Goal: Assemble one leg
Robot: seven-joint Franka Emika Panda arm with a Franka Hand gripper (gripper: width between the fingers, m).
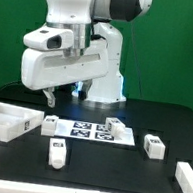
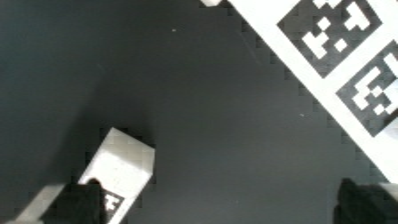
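Black tabletop (image 1: 122, 180) bears the leg (image 1: 51, 126) just beside the marker board (image 1: 94, 131): probably light, rigid, slick; pinch its long sides. Gripper (image 1: 50, 99) gapes wide, empty.

The black counter (image 1: 121, 184) carries a white leg (image 1: 51, 125) just below the jaws. The marker board (image 1: 91, 131) lies beside it, toward the exterior view's right of the jaws, and a white tray-like part (image 1: 5, 120) lies on their other side. A second leg (image 1: 58, 153) lies near them, and a third leg (image 1: 154, 146) well apart, past the board.
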